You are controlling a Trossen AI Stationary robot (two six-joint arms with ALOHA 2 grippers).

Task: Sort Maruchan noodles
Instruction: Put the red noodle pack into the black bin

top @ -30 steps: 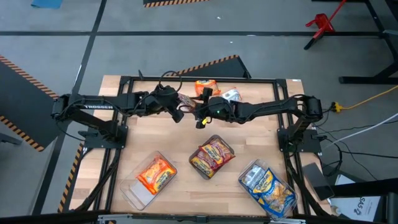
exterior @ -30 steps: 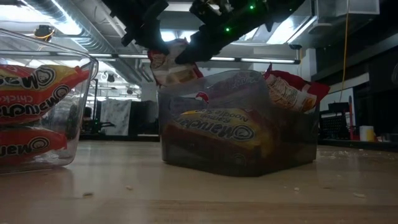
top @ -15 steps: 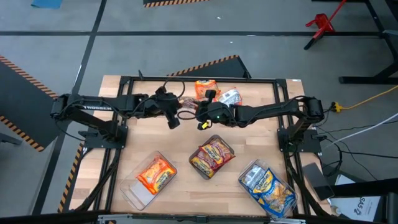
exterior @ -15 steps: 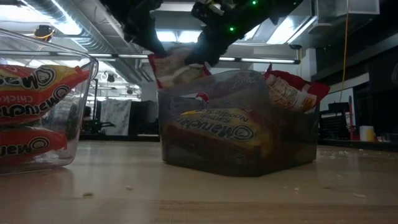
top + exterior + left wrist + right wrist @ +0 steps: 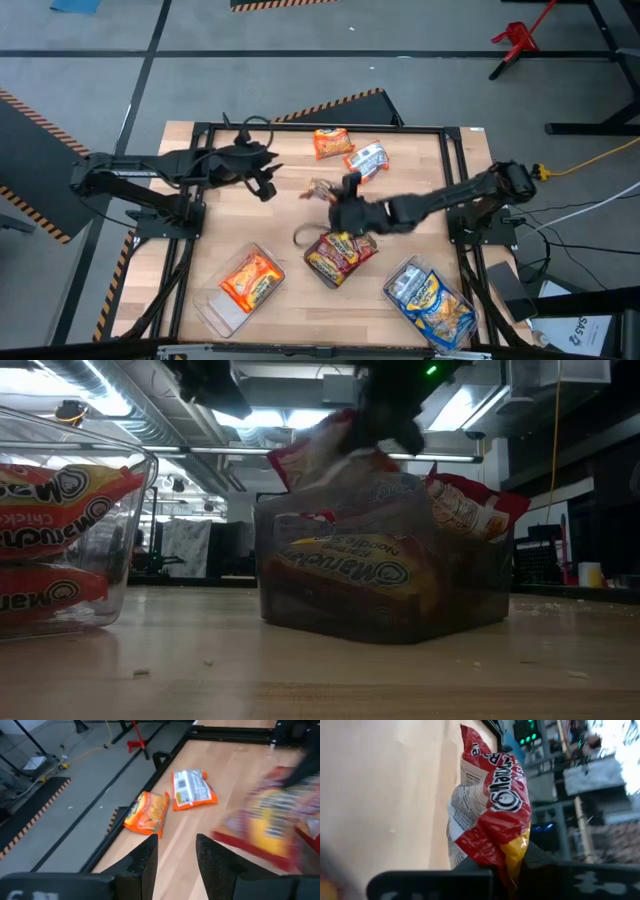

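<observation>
The dark red Maruchan packet (image 5: 487, 815) has changed hands. A second ago the left gripper and the right gripper met over the far middle of the table with the packet between them; now the right gripper (image 5: 335, 200) alone has it, fingers clamped on one edge, as the right wrist view shows. That arm has swung toward the near side and carries the packet high over the table, still short of the far edge of the middle clear tray (image 5: 340, 252), which already contains dark red packets. In the low view the packet (image 5: 320, 455) hangs tilted beyond that tray's rim (image 5: 385, 490).

The left gripper (image 5: 262, 183) has released and drawn back toward its own side of the table. Its fingers (image 5: 145, 865) stand apart with nothing between them.

Remaining items:
- One orange packet (image 5: 331, 141) lies loose at the far edge of the table.
- One white packet (image 5: 367, 158) with orange edges lies just beside it, also loose.
- The left tray (image 5: 215, 312) holds orange packets; the right tray (image 5: 400, 275) holds blue-and-white packets.

Assessment: the hand-over appears complete, and the current step is placement of the dark red packet into the matching middle tray. Release calls for the packet to clear the rim first, since the tray is already well filled. Two loose packets remain to be sorted afterwards.
</observation>
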